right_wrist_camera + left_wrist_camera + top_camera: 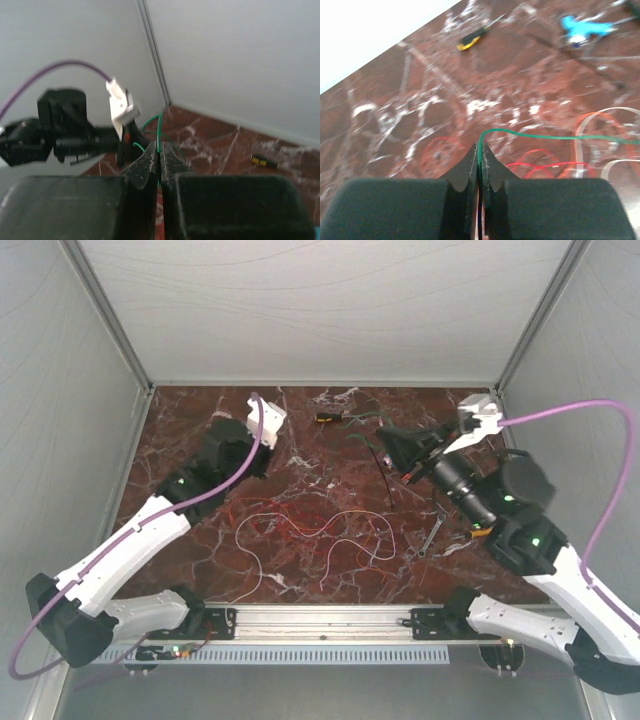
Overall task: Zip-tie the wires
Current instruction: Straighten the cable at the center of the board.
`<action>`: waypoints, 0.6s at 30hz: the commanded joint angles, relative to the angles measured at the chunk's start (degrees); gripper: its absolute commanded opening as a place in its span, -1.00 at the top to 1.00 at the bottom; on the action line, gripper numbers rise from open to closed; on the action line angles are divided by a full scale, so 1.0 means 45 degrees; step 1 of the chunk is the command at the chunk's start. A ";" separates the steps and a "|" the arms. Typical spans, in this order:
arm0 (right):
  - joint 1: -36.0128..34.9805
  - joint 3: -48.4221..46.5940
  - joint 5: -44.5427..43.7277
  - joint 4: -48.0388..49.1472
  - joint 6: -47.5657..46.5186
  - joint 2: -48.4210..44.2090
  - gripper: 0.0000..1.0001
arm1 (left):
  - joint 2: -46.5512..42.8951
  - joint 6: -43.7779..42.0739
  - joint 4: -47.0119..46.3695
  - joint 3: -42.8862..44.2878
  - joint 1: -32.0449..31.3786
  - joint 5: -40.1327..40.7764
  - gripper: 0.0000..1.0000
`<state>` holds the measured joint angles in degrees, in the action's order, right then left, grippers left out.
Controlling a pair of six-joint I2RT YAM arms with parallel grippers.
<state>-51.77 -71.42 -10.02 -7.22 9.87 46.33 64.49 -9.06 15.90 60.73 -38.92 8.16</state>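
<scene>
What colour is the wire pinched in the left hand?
Green wire, clearest in the left wrist view.

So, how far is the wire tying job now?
Nothing looks tied yet. In hand: left gripper and right gripper each pinch a green wire. Left to do: white and red wires lie loose on the table; the zip tie lies apart, unused.

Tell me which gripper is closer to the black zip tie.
Right. The right gripper, shut on a green wire, is beside the zip tie's far end; the left gripper is well off to its left.
</scene>
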 commanded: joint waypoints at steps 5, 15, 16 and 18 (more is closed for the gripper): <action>-0.0097 0.2986 0.0014 -0.0203 0.2199 -0.0575 1.00 | -0.0456 -0.3326 -0.0916 -0.1604 0.2455 0.0889 1.00; -0.0098 0.5848 0.0300 -0.0652 0.3767 -0.0892 1.00 | 0.0516 -0.4346 -0.2816 -0.2861 0.3008 0.3026 1.00; -0.0093 0.5951 0.0284 -0.0825 0.3850 -0.0887 1.00 | 0.0582 -0.4385 -0.2951 -0.2955 0.3094 0.3102 1.00; -0.0096 0.6186 0.0239 -0.1128 0.4009 -0.0890 1.00 | 0.0654 -0.4429 -0.3302 -0.3194 0.3191 0.3234 1.00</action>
<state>-51.77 -44.86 -8.97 -10.98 24.62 43.07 66.72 -26.89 7.75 47.37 -25.58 18.83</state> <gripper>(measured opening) 0.004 0.001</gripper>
